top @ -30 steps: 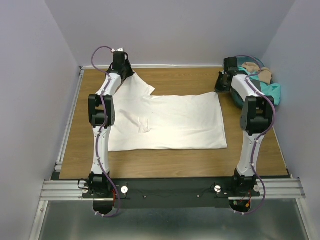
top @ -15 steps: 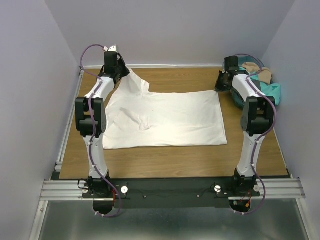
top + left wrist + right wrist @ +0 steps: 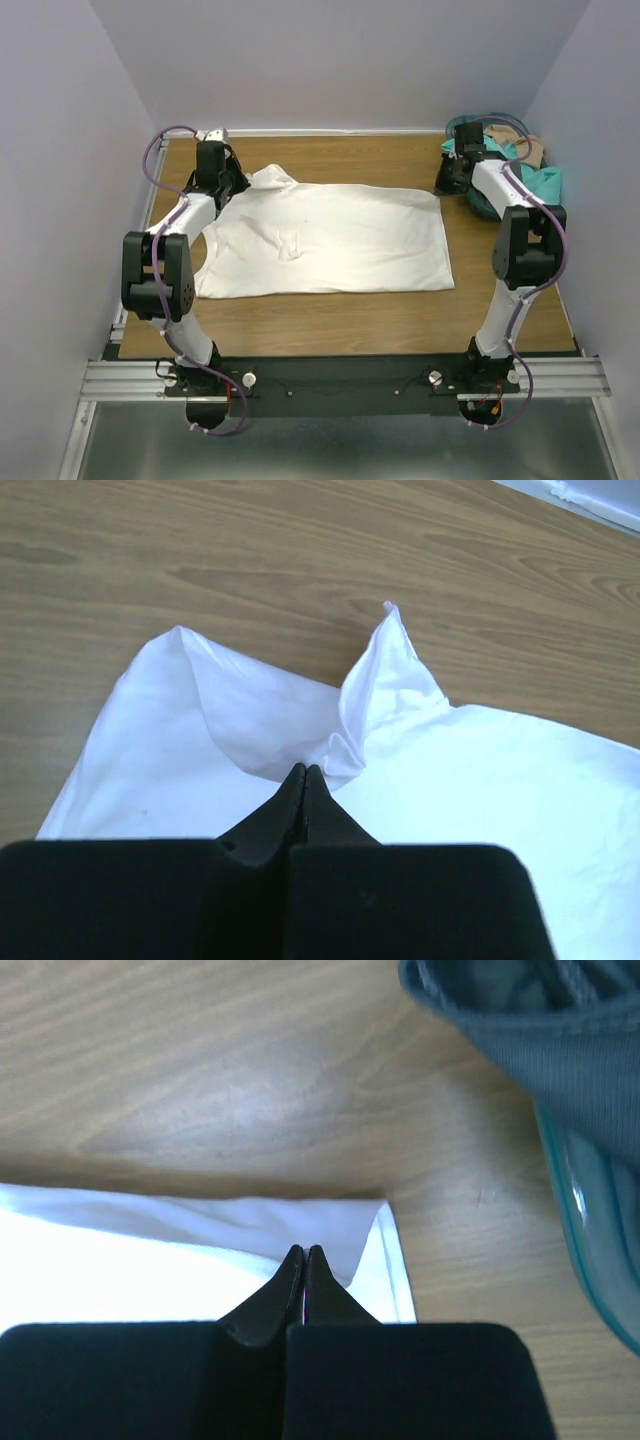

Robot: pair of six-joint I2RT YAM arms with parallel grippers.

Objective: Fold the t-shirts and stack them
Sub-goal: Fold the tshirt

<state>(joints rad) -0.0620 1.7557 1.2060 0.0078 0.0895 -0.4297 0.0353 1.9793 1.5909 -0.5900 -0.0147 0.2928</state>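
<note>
A large white t-shirt (image 3: 330, 240) lies spread across the middle of the wooden table. My left gripper (image 3: 232, 183) is shut on the shirt's far-left part, where the cloth bunches into a peak (image 3: 385, 670) in front of the closed tips (image 3: 303, 772). My right gripper (image 3: 447, 183) is shut on the shirt's far-right corner (image 3: 385, 1250), low over the table. Teal (image 3: 545, 182), tan (image 3: 528, 148) and dark grey (image 3: 530, 1020) shirts sit heaped in the basket at the far right.
A round teal plastic basket (image 3: 590, 1240) stands at the far right corner, close beside my right gripper. Bare wood (image 3: 350, 320) lies between the shirt and the arm bases. Walls close in on the left, back and right.
My left gripper has moved left and higher with the shirt's far-left part, dragging that side of the shirt leftward and flatter. My right gripper has shifted slightly.
</note>
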